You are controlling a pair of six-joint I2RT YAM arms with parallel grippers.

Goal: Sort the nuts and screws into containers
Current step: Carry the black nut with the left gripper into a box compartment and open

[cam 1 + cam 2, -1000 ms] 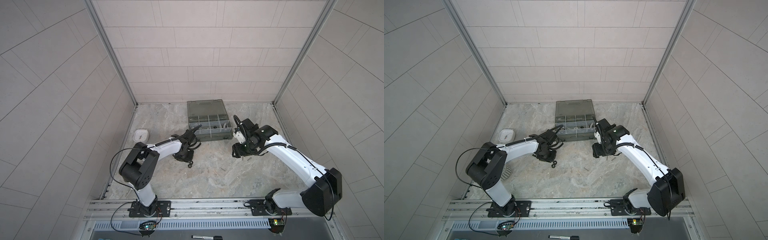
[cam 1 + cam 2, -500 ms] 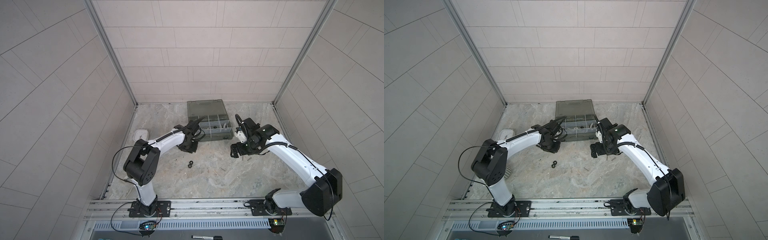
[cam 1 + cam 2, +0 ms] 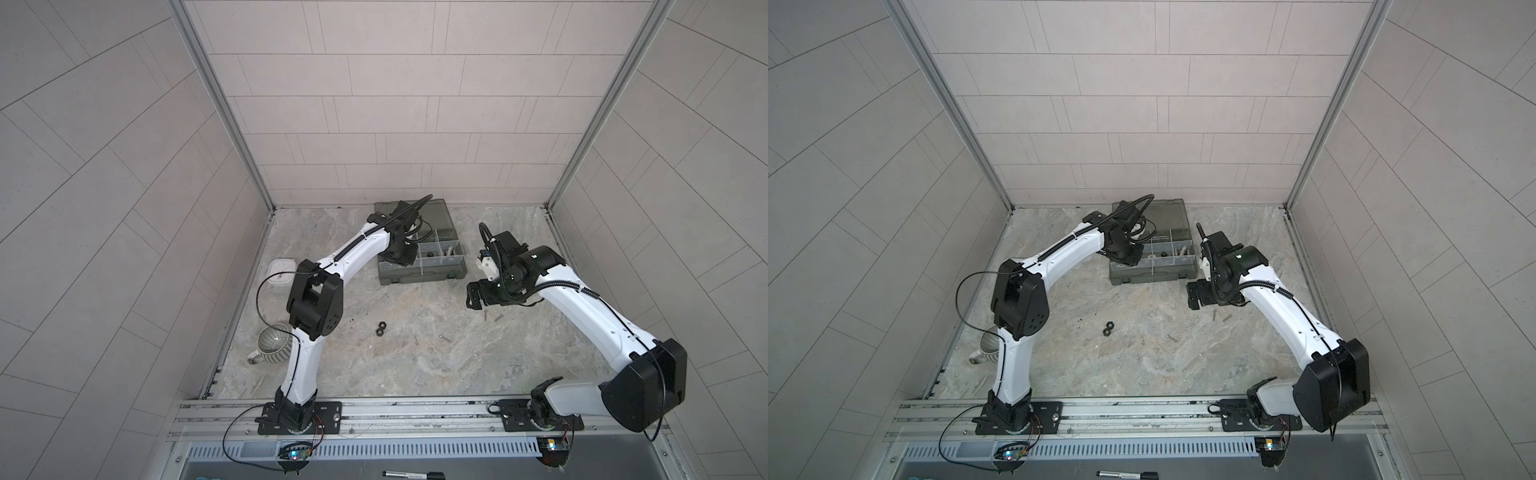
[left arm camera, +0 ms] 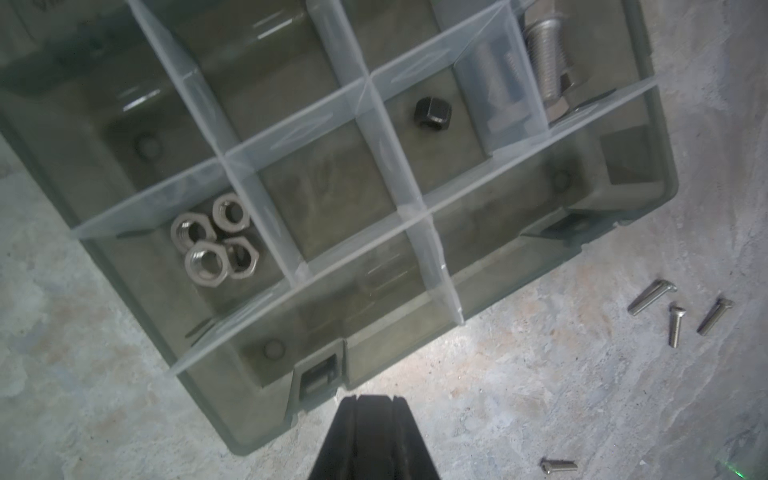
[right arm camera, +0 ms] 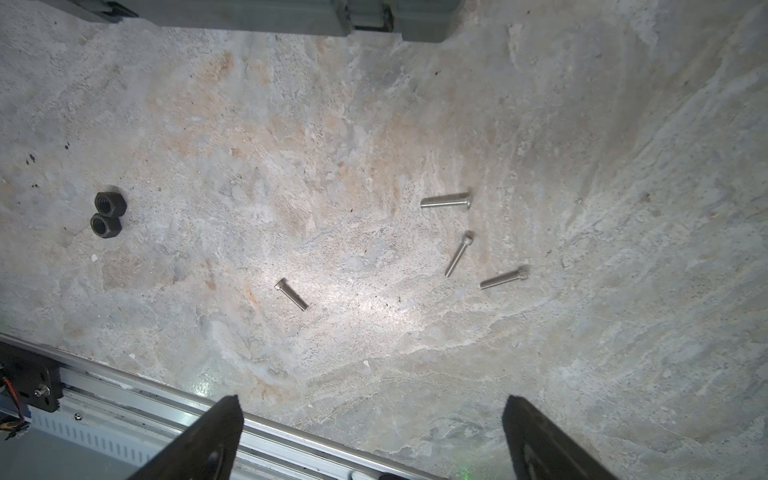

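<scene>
Your right pincer [image 5: 372, 399] hung open near four thin silver metal screws [image 5: 459, 253] on the mottled stone counter [image 5: 291, 124], probably light and slick, best pinched across the shank, while your left pincer [image 4: 370, 401] sat closed by the grey-green plastic organizer case [image 4: 253, 415].

The left hand [image 4: 371, 403] has swung from the black nuts [image 3: 378, 331] to over the organizer case [image 3: 422, 277]. The right hand [image 5: 372, 405] has spread its jaws wider.

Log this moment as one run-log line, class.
left claw shut, at case | right claw open, above loose screws | two black nuts loose
</scene>
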